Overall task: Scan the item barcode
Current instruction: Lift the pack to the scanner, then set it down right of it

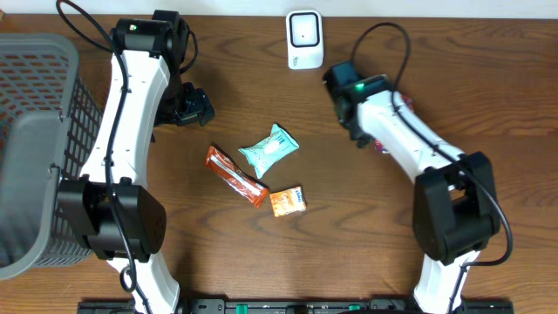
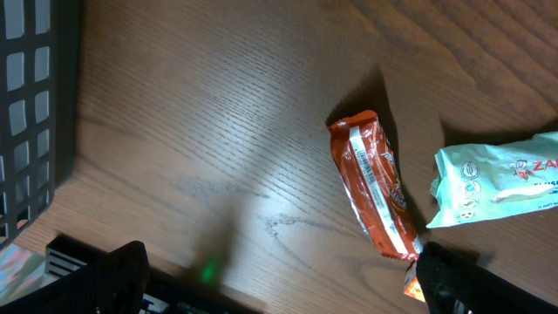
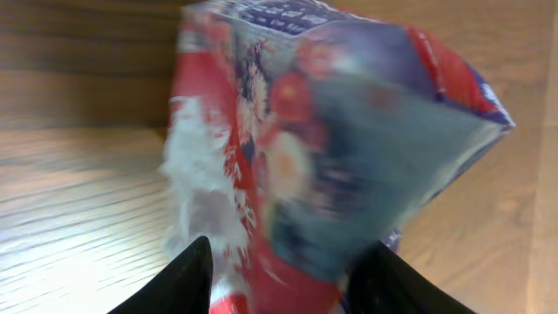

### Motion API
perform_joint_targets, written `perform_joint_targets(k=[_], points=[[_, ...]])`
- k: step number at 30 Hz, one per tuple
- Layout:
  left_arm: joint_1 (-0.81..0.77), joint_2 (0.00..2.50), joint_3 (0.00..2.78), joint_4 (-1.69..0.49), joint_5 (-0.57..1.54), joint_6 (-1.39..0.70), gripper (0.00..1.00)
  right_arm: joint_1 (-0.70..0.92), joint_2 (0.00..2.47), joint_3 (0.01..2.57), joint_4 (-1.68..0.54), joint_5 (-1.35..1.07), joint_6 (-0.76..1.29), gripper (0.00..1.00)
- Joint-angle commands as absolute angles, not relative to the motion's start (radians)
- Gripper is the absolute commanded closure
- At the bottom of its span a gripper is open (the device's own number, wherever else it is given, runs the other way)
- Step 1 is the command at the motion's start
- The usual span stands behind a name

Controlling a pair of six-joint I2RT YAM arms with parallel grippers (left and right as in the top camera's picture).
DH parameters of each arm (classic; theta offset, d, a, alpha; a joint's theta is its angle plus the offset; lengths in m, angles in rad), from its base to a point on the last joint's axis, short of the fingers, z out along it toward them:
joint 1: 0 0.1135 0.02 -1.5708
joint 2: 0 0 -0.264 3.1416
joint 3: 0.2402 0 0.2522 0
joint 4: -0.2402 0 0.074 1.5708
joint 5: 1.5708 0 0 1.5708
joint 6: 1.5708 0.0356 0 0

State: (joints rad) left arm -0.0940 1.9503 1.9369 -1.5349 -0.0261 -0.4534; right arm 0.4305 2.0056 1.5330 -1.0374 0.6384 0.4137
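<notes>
Because the red-and-blue packet (image 3: 331, 148) shows only as a blur between the right gripper's (image 3: 288, 266) fingertips, I cannot tell whether they grip it or merely flank it. If they are loose, it could drop onto the table (image 1: 261, 262) before its barcode faces the scanner (image 1: 303, 39) at the far edge. A crumpled wrapper could also hide the code. The right arm reaches in from the near right corner, its wrist just beside the scanner. The left gripper (image 2: 288, 292) hangs wide apart and empty, toward the basket (image 1: 35, 139) at the left edge.
</notes>
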Motion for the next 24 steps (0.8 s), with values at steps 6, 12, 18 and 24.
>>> perform_joint_targets(k=[6,12,18,24], points=[[-0.091,1.958,1.932,-1.535,-0.035,-0.469,0.02,0.579,2.010,1.717,-1.043,0.473,0.394,0.07],[-0.091,1.958,1.932,-1.535,-0.035,-0.469,0.02,0.561,2.010,1.991,-1.157,0.342,0.379,0.01],[-0.091,1.958,1.932,-1.536,-0.035,-0.469,0.02,0.444,2.010,2.154,-1.274,0.250,0.294,0.01],[-0.091,1.958,1.932,-1.535,-0.035,-0.469,0.02,0.238,2.032,2.107,-1.314,-0.093,0.141,0.01]])
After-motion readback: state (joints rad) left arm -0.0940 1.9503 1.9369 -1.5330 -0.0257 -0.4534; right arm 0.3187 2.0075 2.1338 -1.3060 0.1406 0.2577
